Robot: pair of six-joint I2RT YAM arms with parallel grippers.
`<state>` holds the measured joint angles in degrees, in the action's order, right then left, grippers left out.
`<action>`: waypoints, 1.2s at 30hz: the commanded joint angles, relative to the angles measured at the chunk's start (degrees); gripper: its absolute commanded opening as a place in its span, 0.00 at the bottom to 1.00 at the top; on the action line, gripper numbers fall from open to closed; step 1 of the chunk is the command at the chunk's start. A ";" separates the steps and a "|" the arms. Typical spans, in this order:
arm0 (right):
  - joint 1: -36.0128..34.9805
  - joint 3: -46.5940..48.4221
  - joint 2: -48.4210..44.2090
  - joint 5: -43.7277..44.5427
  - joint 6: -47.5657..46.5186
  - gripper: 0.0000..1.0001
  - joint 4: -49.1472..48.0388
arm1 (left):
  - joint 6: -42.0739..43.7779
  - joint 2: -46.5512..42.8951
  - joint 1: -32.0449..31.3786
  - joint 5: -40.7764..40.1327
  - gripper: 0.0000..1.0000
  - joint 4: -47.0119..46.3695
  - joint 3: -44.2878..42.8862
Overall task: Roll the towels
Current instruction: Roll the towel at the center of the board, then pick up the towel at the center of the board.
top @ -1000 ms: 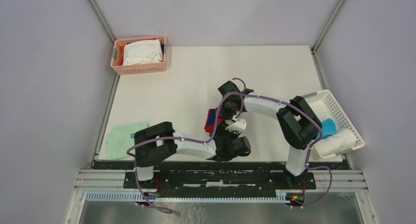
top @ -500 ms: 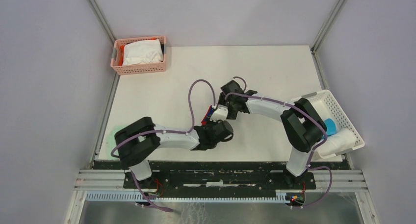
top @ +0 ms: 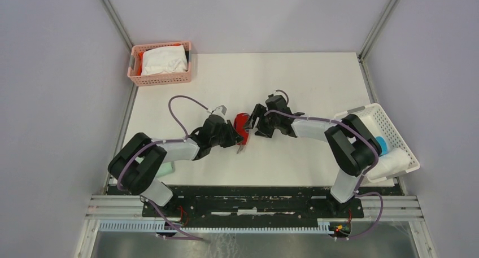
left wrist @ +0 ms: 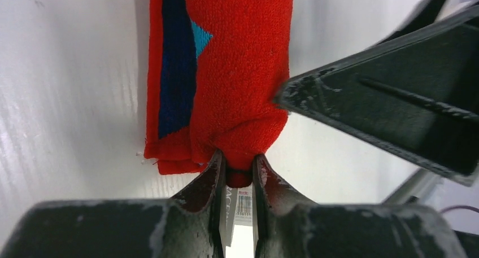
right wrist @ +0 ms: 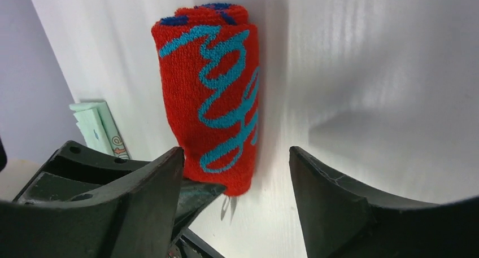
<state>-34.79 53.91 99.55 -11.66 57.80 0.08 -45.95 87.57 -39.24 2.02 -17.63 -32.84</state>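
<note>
A rolled red towel (top: pixel 242 122) with dark-blue patches and turquoise script lies mid-table. In the left wrist view my left gripper (left wrist: pixel 238 163) is shut on the near end of the red towel (left wrist: pixel 226 71), and a barcode tag (left wrist: pixel 244 204) hangs between the jaws. My right gripper (right wrist: pixel 237 167) stands open just off the roll's right side (right wrist: pixel 214 100), with nothing between its fingers. From above, the left gripper (top: pixel 236 135) and the right gripper (top: pixel 252 123) face each other across the roll. A white towel (top: pixel 164 60) lies in the pink basket. A turquoise towel (top: pixel 380 145) and a white roll (top: pixel 391 162) are in the white basket.
The pink basket (top: pixel 135 66) sits at the table's back left corner. The white basket (top: pixel 395 128) sits at the right edge. A mint-green folded cloth (top: pixel 165 169) lies at the near left, mostly hidden under the left arm.
The left arm swung from the near centre to the left of the roll and shut on the towel's end. The right gripper opened and drew back slightly to the right.
</note>
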 commanded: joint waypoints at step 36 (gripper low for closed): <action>-5.32 15.78 19.81 -1.65 -13.92 0.65 13.67 | -24.30 11.99 14.99 23.73 0.18 -19.80 17.38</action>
<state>-37.17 66.54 115.46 -22.33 52.88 -4.49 -69.63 97.89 -24.08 27.27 -49.41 -18.74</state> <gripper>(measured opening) 0.649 0.218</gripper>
